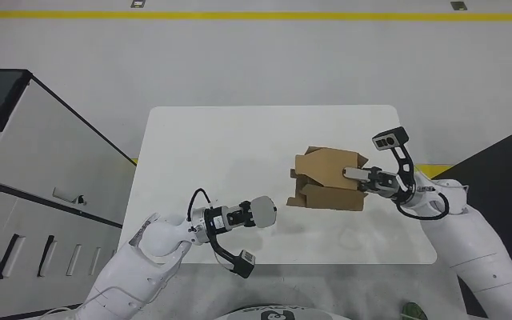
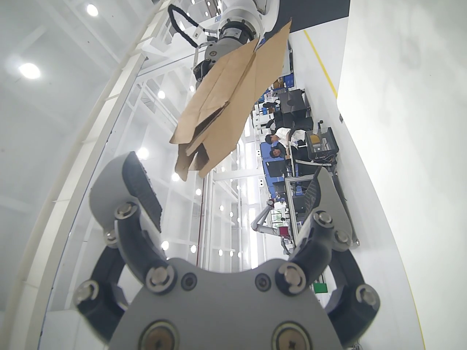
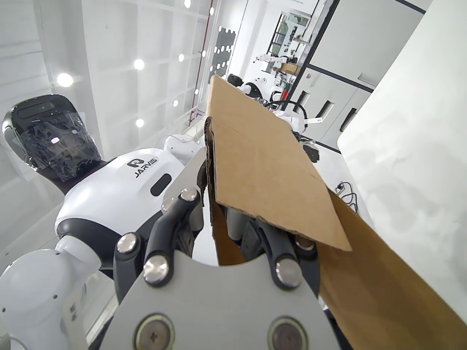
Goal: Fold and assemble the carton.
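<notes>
A brown cardboard carton [image 1: 328, 178], partly folded with loose flaps, sits over the right half of the white table [image 1: 240, 144]. My right gripper [image 1: 352, 173] is shut on one of its panels from the right side. The right wrist view shows that gripper [image 3: 215, 198] clamping the edge of the carton [image 3: 262, 169]. My left gripper [image 1: 268, 210] hovers near the table's front middle, a short way left of the carton, open and holding nothing. Its fingers [image 2: 140, 180] spread wide in the left wrist view, with the carton [image 2: 226, 103] ahead, apart from them.
A grey cabinet [image 1: 48, 176] stands close to the table's left side. A dark floor area [image 1: 488, 168] lies to the right. A yellow floor line [image 1: 256, 14] runs beyond the far edge. The left half of the table is bare.
</notes>
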Controlling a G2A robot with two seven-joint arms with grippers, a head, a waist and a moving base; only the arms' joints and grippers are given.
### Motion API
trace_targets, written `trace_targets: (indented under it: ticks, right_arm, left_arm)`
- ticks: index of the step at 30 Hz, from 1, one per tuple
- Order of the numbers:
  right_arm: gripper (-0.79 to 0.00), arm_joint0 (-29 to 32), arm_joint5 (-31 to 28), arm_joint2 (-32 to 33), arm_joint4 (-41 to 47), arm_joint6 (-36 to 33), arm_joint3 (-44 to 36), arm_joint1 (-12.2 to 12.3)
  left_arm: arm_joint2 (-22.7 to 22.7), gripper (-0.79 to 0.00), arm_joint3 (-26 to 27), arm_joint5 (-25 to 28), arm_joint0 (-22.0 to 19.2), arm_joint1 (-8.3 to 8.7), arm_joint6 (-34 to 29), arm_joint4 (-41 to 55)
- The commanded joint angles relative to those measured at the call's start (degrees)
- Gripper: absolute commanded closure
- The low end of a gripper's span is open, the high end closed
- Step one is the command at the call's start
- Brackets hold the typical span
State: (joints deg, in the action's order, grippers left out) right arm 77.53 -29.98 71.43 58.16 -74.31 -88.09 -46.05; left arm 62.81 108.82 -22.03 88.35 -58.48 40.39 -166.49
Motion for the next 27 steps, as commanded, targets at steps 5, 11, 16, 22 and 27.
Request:
trace_targets:
  ticks: [5,11,16,22,27]
  right_arm:
    - [0.0,-0.01,-0.04,0.02,-0.03,0.04,0.01,0.0]
    - [0.0,1.15,-0.5,1.04,-3.79,3.3,-1.55,-0.26]
    - [0.0,2.16,-1.89,2.11,-4.99,4.79,-1.9,-0.4]
    - [0.0,2.33,-1.29,2.06,-5.9,6.18,-2.47,-0.49]
    - [0.0,3.47,-0.99,2.66,-8.89,9.08,-3.33,-0.75]
  left_arm:
    - [-0.14,-0.785,0.18,0.27,0.07,-0.04,-0.54,0.13]
    - [-0.08,-0.785,1.97,2.31,0.01,-0.05,-2.52,-1.53]
    - [0.54,-0.785,3.27,4.77,-0.16,-0.03,-6.0,-5.92]
    - [0.54,-0.785,3.27,4.77,-0.16,-0.03,-6.0,-5.92]
    - [-0.42,-0.785,3.82,6.13,0.01,-0.21,-7.33,-5.77]
